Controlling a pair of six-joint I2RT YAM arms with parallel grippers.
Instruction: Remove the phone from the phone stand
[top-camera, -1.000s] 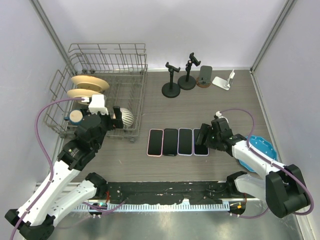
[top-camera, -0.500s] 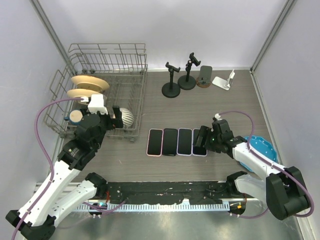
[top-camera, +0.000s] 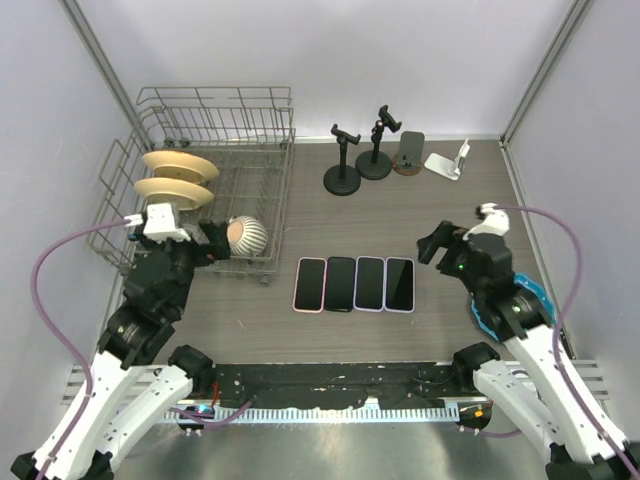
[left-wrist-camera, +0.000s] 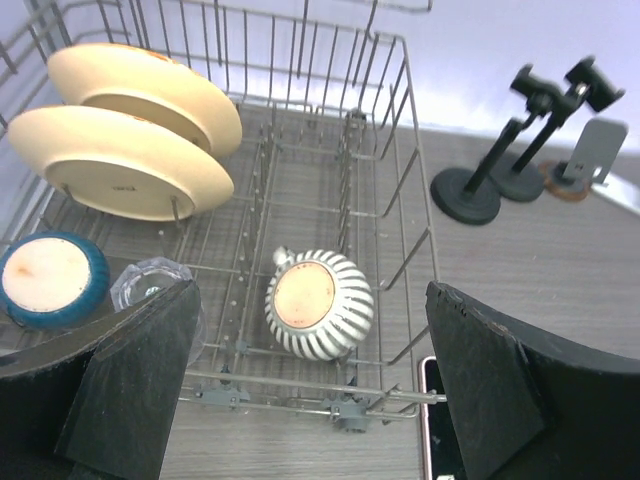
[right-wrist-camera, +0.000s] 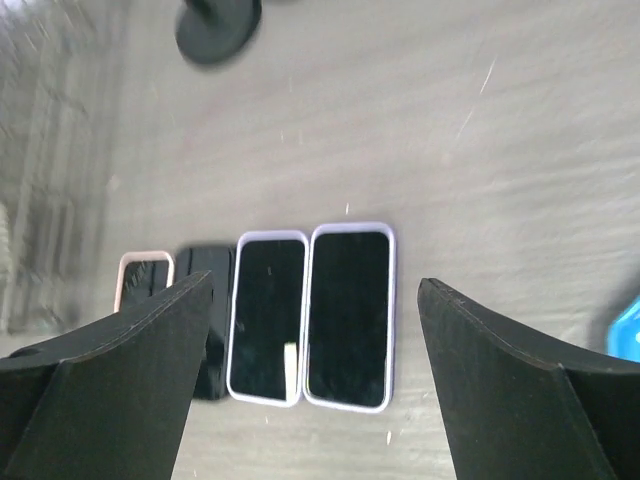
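Several phones lie flat in a row on the table; the rightmost has a lilac case (top-camera: 400, 284) (right-wrist-camera: 347, 315), with another lilac one (right-wrist-camera: 267, 315) beside it. My right gripper (top-camera: 440, 250) (right-wrist-camera: 310, 380) is open and empty, held above and just right of that row. At the back stand two black clamp stands (top-camera: 343, 160), a grey slab on a round brown base (top-camera: 408, 152) and a white stand (top-camera: 447, 160); I cannot tell whether the slab is a phone. My left gripper (top-camera: 212, 246) (left-wrist-camera: 310, 390) is open and empty over the dish rack's near edge.
A wire dish rack (top-camera: 268, 200) at the left holds two cream plates (left-wrist-camera: 130, 160), a striped bowl (left-wrist-camera: 320, 305), a blue cup (left-wrist-camera: 45, 280) and a glass. A blue plate (top-camera: 530, 295) lies under my right arm.
My right gripper has pulled back from the rightmost phone, rising and moving right; the phone stays flat in the row. My left arm has drawn back to the left.
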